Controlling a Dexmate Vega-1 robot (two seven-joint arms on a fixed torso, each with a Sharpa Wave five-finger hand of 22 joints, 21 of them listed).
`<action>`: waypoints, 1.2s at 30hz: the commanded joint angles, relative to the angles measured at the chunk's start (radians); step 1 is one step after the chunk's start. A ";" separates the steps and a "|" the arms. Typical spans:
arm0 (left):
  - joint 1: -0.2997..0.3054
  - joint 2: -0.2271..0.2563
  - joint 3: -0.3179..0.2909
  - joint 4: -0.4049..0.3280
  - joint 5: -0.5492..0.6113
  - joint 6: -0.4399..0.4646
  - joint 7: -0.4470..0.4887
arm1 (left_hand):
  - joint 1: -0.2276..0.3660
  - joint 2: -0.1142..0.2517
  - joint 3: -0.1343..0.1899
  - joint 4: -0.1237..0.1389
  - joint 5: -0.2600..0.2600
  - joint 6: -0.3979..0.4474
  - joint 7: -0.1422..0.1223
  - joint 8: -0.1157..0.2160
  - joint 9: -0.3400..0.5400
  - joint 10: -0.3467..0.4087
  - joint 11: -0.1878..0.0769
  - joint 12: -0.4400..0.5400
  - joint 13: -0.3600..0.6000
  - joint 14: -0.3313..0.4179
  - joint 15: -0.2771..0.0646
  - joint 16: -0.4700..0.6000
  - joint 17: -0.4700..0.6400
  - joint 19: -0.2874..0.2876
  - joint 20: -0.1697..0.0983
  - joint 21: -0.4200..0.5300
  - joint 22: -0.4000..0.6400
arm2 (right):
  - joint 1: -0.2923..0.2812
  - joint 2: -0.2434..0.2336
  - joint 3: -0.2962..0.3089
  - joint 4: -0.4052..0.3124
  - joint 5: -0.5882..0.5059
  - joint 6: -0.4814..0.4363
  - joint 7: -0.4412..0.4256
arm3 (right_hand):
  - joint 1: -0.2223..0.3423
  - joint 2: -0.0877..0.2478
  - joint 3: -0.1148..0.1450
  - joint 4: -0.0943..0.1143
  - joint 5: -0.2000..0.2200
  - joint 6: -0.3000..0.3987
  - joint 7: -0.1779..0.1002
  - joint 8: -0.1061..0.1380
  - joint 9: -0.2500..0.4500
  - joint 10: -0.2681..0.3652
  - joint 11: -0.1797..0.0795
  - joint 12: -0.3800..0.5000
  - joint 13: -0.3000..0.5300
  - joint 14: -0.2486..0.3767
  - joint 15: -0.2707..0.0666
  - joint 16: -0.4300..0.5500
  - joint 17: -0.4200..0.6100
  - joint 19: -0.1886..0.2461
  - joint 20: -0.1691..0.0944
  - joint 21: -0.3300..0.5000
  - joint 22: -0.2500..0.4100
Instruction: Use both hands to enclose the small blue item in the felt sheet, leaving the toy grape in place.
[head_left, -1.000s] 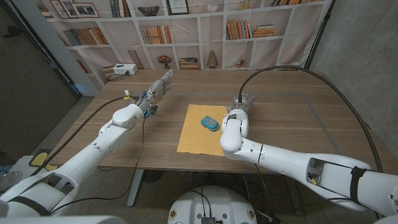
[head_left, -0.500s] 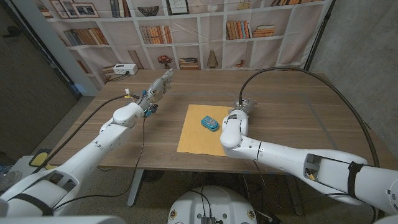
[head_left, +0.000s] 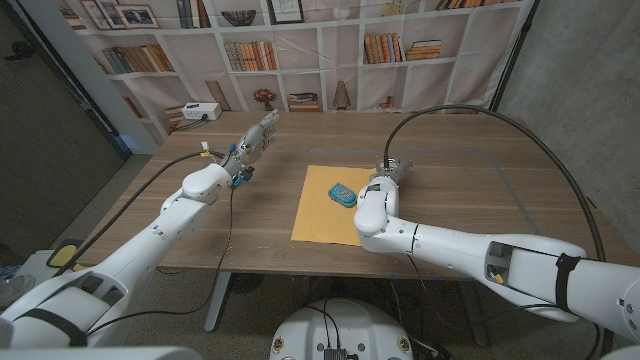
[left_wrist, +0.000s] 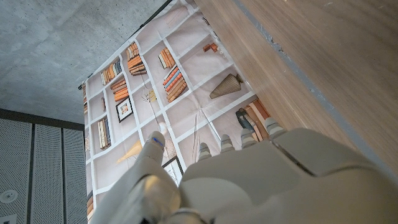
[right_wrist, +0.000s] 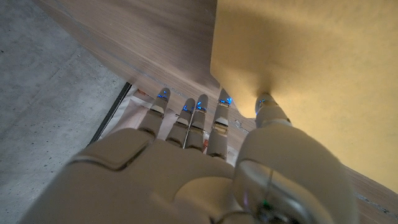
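A yellow felt sheet (head_left: 322, 215) lies on the wooden table (head_left: 470, 190) a little in front of its middle. The small blue item (head_left: 340, 192) rests on the sheet's far part. My right hand (head_left: 385, 174) is at the sheet's far right edge. In the right wrist view its thumb (right_wrist: 268, 111) and a neighbouring finger are still apart at the edge of the felt sheet (right_wrist: 311, 62), which bulges up there. My left hand (head_left: 255, 140) hovers well to the left of the sheet with its fingers apart, holding nothing. The left hand (left_wrist: 249, 180) points towards the backdrop.
A white box (head_left: 200, 111) stands at the table's back left. A bookshelf backdrop (head_left: 330, 50) hangs behind the table. A black cable (head_left: 520, 130) arcs over the table's right side. The table's front edge runs just in front of the sheet.
The felt sheet has slid slightly to the right and away from the robot, carrying the blue item, with my right hand at its edge. My left hand has stayed still.
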 joint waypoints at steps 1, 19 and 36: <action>-0.015 -0.006 0.006 0.013 0.005 0.007 -0.002 | -0.011 0.005 0.006 0.005 0.007 -0.014 0.002 0.004 0.003 -0.049 -0.002 0.003 0.005 -0.041 0.008 0.004 0.004 -0.090 0.007 0.004 0.003 | -0.023 0.008 0.022 0.013 0.137 0.010 -0.253 | 0.067 0.042 0.032 -0.001 0.013 0.115 -0.023 0.041 -0.001 0.080 -0.019 0.022 -0.008 0.062 -0.038 0.022 -0.004 0.034 -0.022 0.010 0.000; -0.035 -0.020 0.017 0.039 0.010 0.001 -0.012 | -0.011 0.005 0.007 0.004 0.007 -0.015 0.003 0.004 0.003 -0.050 -0.001 0.003 0.005 -0.043 0.008 0.003 0.004 -0.096 0.009 0.002 0.003 | -0.202 0.064 0.245 0.022 0.212 0.110 -0.950 | 0.224 0.096 0.094 -0.008 -0.034 0.294 -0.009 0.105 -0.010 0.247 -0.082 0.054 -0.030 0.204 -0.118 0.091 0.007 0.088 -0.065 0.019 0.000; -0.023 -0.013 0.013 0.023 0.011 0.002 0.001 | -0.011 0.006 0.009 0.004 0.007 -0.015 0.003 0.004 0.003 -0.051 -0.001 0.003 0.005 -0.045 0.008 0.003 0.004 -0.092 0.007 0.004 0.003 | -0.198 0.031 0.202 -0.002 0.229 0.131 -1.063 | 0.248 0.079 0.112 -0.006 -0.043 0.326 0.001 0.112 -0.015 0.276 -0.103 0.057 -0.033 0.221 -0.129 0.076 -0.011 0.081 -0.061 0.012 -0.001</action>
